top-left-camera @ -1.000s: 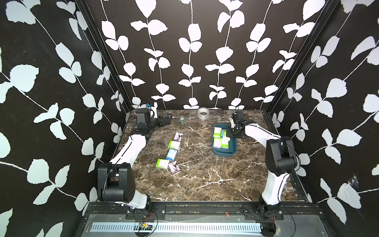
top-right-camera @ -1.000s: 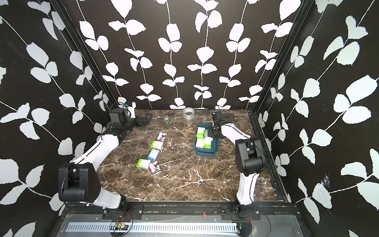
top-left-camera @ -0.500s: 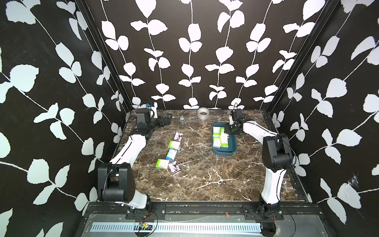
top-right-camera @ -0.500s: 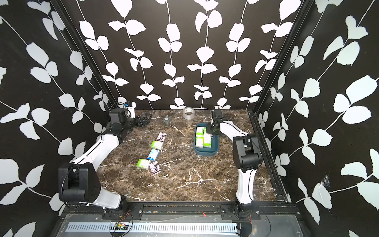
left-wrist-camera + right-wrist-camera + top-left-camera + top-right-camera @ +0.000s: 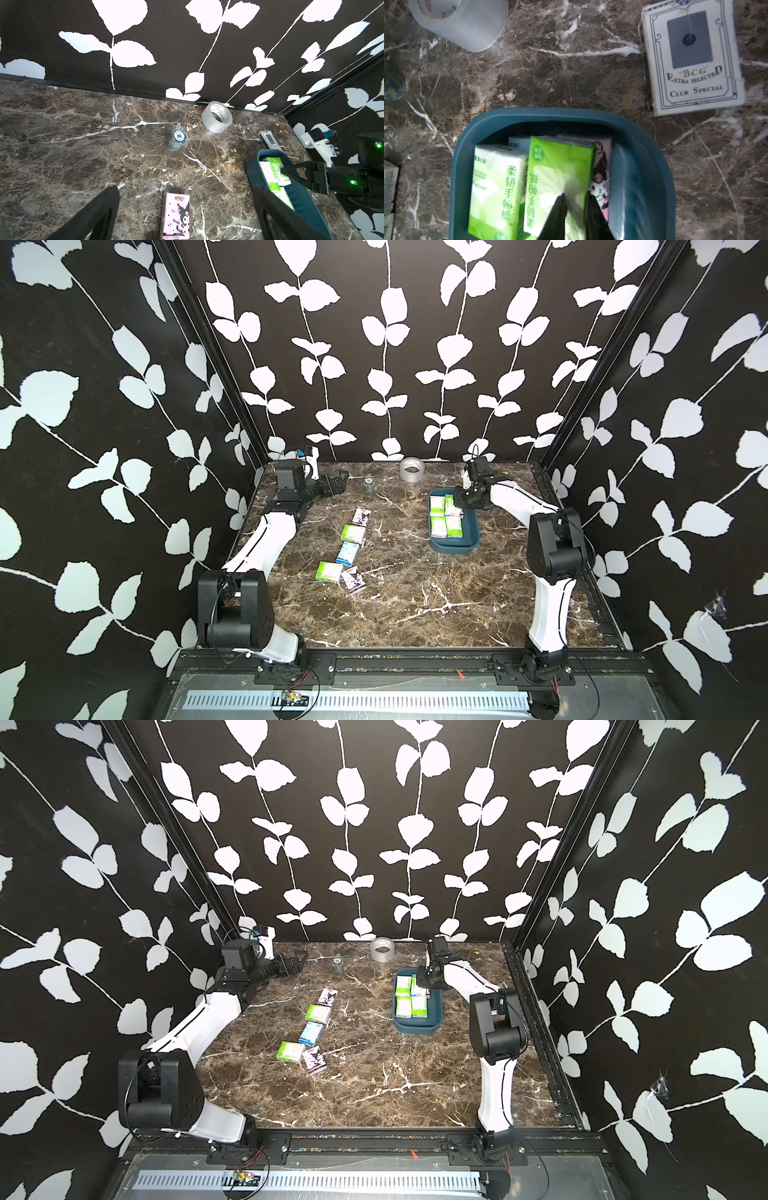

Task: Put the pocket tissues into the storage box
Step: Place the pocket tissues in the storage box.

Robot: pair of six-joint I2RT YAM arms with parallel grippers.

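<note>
The storage box (image 5: 455, 549) (image 5: 417, 1031) is a dark teal tray at the right of the marble table, holding several pocket tissues, mostly green-and-white. My right gripper (image 5: 576, 199) (image 5: 460, 506) reaches into its far end, fingertips slightly apart over a green pack (image 5: 558, 166) that lies on a pink cartoon pack (image 5: 602, 166). More packs lie on the table to the left: pink (image 5: 361, 516), green (image 5: 353, 533), blue (image 5: 347, 552), green (image 5: 328, 571), pink (image 5: 353, 577). My left gripper (image 5: 186, 188) (image 5: 338, 483) hovers wide open at the back left, above the far pink pack (image 5: 176, 216).
A clear tape roll (image 5: 410, 470) (image 5: 217, 116) stands near the back wall. A wrapped stack of poker chips (image 5: 177, 140) lies left of it. A playing-card deck (image 5: 691, 60) (image 5: 270, 140) lies just behind the box. Black patterned walls close in three sides.
My right gripper has shifted farther back over the far end of the box, and its jaws have come slightly apart. The left arm has not moved.
</note>
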